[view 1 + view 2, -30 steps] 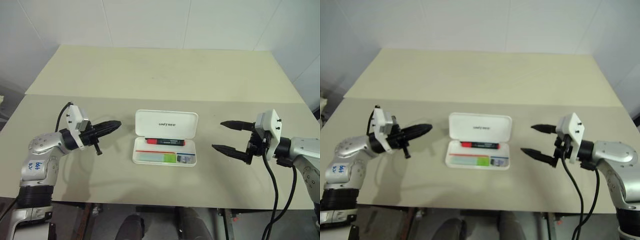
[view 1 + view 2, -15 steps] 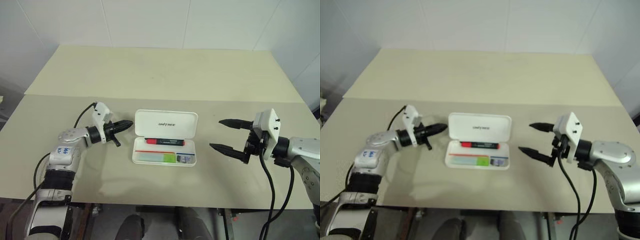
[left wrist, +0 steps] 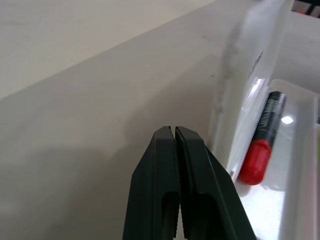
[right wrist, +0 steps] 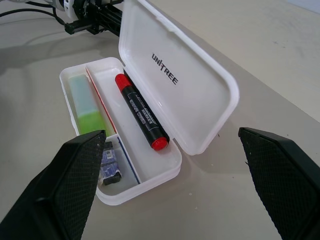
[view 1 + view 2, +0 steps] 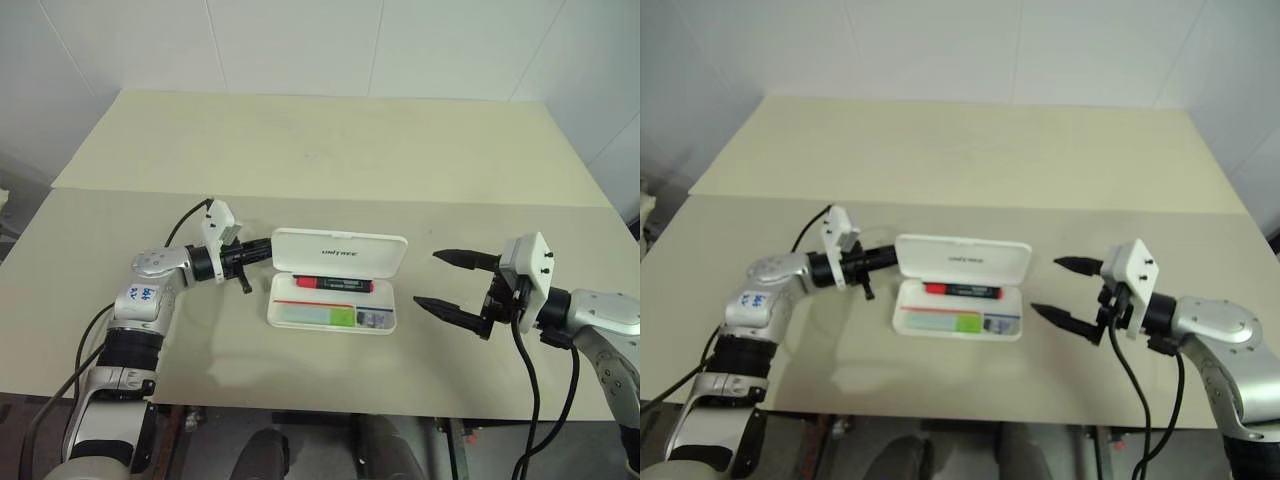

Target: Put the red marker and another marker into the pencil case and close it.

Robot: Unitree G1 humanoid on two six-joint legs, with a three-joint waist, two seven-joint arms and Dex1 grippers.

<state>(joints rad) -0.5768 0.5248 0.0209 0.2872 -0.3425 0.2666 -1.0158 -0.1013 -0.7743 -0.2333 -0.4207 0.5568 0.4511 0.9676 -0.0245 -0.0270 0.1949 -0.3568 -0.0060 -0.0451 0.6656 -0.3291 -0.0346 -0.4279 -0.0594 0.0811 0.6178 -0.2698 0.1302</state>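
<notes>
The pencil case (image 5: 335, 290) sat open in the middle of the table (image 5: 300, 150), with the red marker (image 5: 333, 283) lying in its rear compartment and a flat block (image 5: 315, 315), pale and lime, in the front one, so only the closing looked left to do. The left gripper (image 5: 260, 250) had its two black fingers pressed together, their tips at the left end of the raised lid (image 5: 340, 250), touching it or just beside it; the right gripper (image 5: 448, 282) hovered to the right of the case, near but apart from it, fingers spread wide with nothing between them. The risk seemed to lie in the push: the case looked like light, smooth, hard plastic with rounded corners on a slick matte tabletop, so pressure at one end of the lid could probably slide or spin the whole case rather than fold the hinge. The narrow fingertips might also skate off the glossy lid. The slim, round marker could roll and catch under the rim.
</notes>
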